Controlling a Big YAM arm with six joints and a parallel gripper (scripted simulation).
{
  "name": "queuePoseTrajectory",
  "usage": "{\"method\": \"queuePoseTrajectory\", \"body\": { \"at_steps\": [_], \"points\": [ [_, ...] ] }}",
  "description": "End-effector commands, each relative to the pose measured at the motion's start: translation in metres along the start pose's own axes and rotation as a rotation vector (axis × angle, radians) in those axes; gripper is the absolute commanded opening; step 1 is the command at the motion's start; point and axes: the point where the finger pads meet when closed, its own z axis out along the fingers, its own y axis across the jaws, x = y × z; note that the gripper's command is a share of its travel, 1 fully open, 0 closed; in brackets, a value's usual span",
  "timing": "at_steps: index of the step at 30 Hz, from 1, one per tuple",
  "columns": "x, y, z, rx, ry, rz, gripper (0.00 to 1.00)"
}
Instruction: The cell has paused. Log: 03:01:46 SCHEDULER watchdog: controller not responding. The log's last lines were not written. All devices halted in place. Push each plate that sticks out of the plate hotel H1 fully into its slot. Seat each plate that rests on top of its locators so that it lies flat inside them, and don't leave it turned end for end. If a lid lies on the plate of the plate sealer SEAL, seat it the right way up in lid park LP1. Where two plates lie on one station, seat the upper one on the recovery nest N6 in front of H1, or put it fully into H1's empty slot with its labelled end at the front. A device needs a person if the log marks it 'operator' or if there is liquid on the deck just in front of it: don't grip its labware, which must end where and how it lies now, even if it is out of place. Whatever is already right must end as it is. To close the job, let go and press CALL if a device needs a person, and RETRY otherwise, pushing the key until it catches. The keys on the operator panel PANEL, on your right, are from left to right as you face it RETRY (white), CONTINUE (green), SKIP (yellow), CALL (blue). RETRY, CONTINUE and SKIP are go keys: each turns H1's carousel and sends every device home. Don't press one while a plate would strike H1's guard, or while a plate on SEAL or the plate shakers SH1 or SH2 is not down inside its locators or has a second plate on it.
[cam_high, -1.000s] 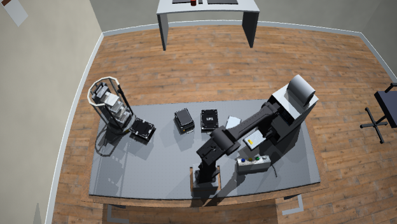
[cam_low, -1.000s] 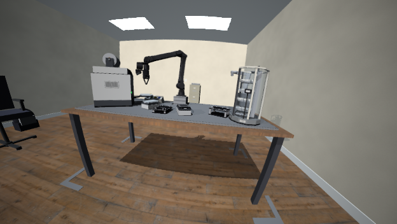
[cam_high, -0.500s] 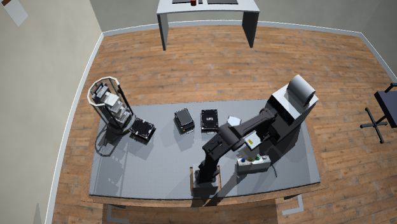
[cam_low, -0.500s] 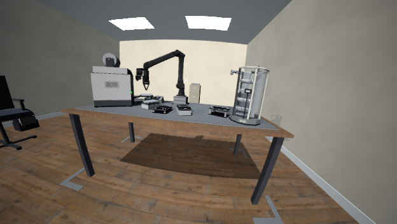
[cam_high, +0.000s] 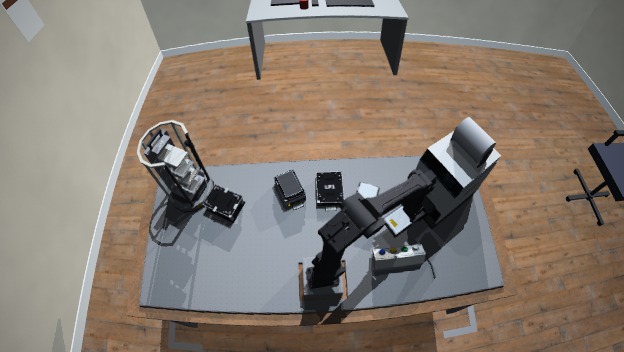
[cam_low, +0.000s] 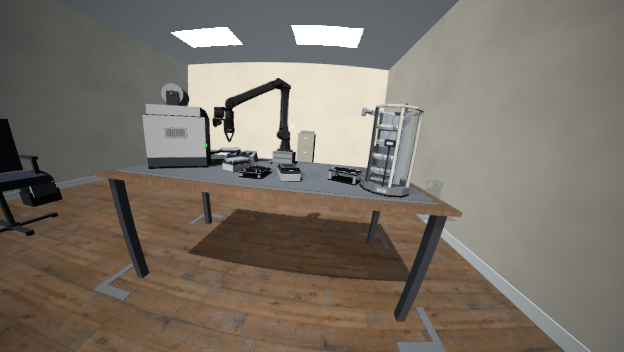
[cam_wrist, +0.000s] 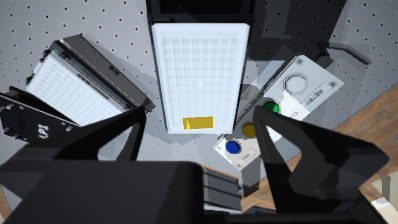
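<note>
Gripper (cam_wrist: 200, 150) wide apart and empty at frame centre, white plate (cam_wrist: 200, 75) with yellow label below, operator panel (cam_wrist: 280, 115) at right, possibly another plate (cam_wrist: 70, 92) upper left

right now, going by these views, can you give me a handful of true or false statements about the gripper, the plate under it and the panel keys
1. The gripper is open and holds nothing. True.
2. The white plate below the gripper has a yellow label at the end nearer the camera in the wrist view. True.
3. The gripper is pressing the blue key. False: it hangs above the deck, touching no key.
4. The operator panel sits beside the plate hotel. False: the panel is near the arm's base, and the hotel stands at the far opposite end of the table.
5. A green key shows on the panel. True.
</note>
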Motion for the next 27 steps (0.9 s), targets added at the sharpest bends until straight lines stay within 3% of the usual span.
{"method": "queuePoseTrajectory", "body": {
  "at_steps": [1,27],
  "points": [
    [0.001,-0.007,0.015,0.002,0.012,0.003,1.00],
    [0.003,-0.008,0.045,0.002,0.013,0.003,1.00]
  ]
}}
